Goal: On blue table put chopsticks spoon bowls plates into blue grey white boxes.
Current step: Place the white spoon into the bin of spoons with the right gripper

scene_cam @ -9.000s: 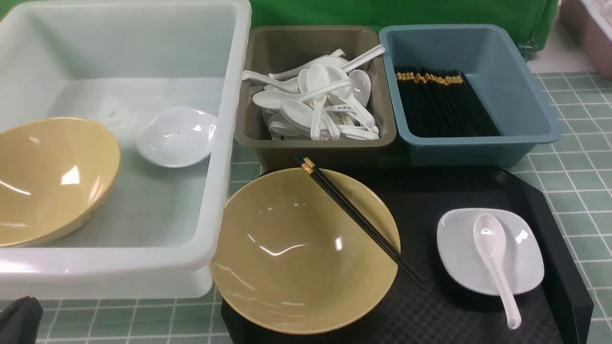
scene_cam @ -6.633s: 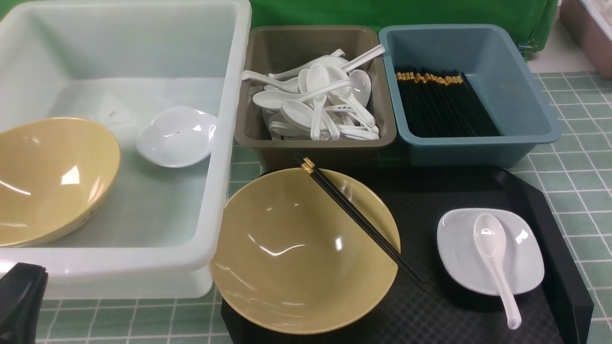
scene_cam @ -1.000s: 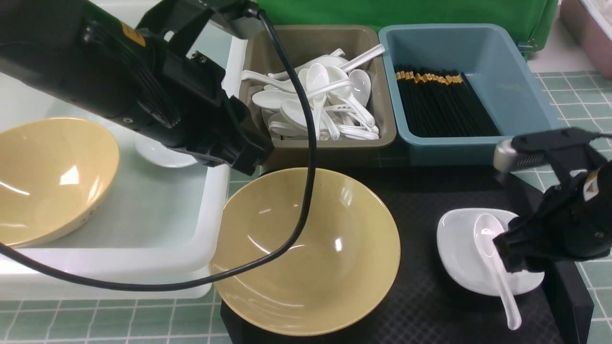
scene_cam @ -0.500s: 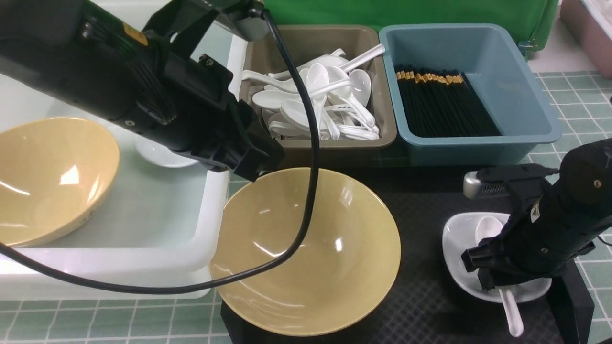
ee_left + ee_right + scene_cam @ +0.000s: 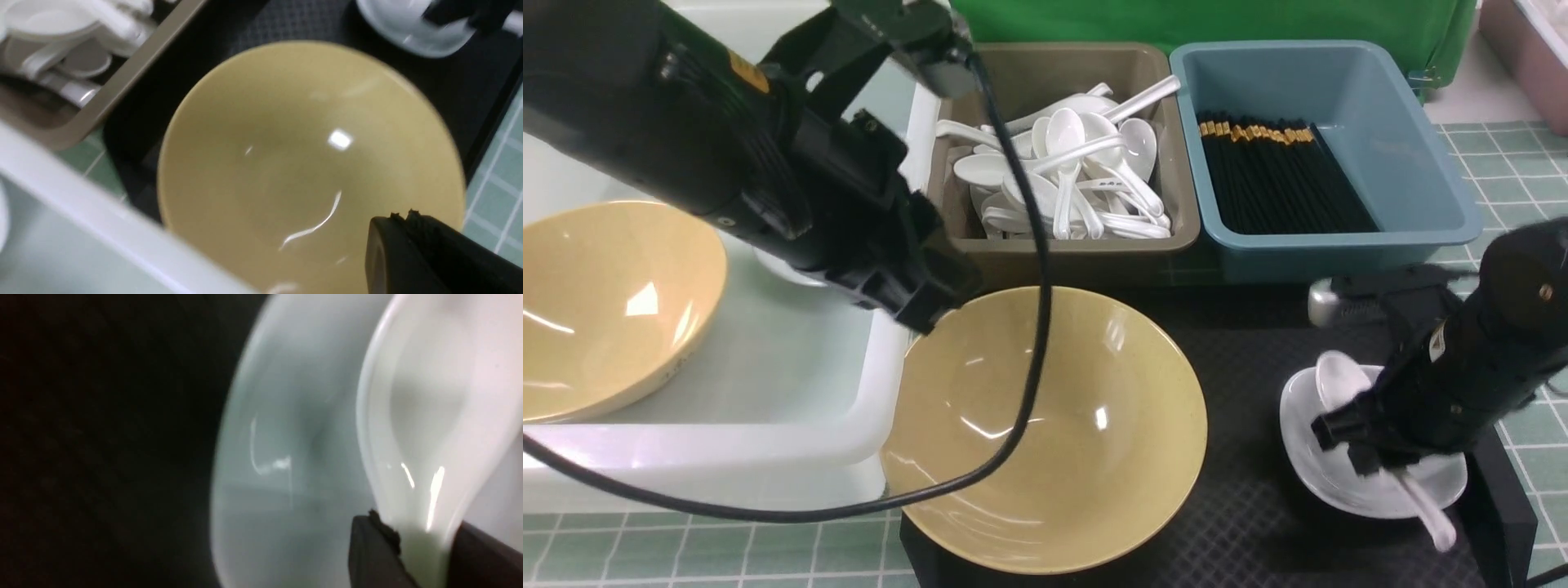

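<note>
We see the right pincer point(image 5: 1347, 445) pinching the glossy white Chinese soup spoon point(image 5: 1335, 378) at its neck. In the right wrist view a black finger point(image 5: 374, 555) presses on each side of the handle. Half a second ago the spoon pointed straighter toward us. Now its scoop stands beyond the pincer and its blurred handle end has swung out to the pincer's right. The small white rounded-square plate point(image 5: 1339, 486) lies directly under the pincer, on the black textured tray point(image 5: 1241, 343).

The left pincer point(image 5: 402, 215) is pressed together with nothing between its fingers. It has drawn back toward the rim of the translucent white tub point(image 5: 768, 449). The large tan-yellow round bowl point(image 5: 1078, 433) sits on the tray below it. The pair of sticks that lay across this bowl nine seconds ago is gone from it. Black gold-banded chopsticks point(image 5: 1282, 184) lie in the blue-grey rectangular box point(image 5: 1339, 257), well beyond the right pincer.
</note>
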### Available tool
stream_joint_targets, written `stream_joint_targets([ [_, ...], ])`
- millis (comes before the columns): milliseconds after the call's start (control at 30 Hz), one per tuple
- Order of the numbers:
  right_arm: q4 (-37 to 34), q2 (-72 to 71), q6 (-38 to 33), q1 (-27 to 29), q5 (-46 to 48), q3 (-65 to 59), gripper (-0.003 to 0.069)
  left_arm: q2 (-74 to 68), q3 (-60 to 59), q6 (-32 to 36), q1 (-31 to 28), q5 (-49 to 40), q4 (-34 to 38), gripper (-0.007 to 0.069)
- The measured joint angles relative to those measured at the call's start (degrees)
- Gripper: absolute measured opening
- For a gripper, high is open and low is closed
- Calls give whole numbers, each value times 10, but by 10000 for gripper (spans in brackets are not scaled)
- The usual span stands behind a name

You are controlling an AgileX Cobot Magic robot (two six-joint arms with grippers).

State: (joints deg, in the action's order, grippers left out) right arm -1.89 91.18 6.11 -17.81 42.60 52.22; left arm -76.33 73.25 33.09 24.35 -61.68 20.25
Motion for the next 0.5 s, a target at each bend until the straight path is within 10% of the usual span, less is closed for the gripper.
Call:
stream_joint_targets([
  [500,-6,58,-33,-36,5,368,221,137,-94,-132,-4,18,-115,1],
])
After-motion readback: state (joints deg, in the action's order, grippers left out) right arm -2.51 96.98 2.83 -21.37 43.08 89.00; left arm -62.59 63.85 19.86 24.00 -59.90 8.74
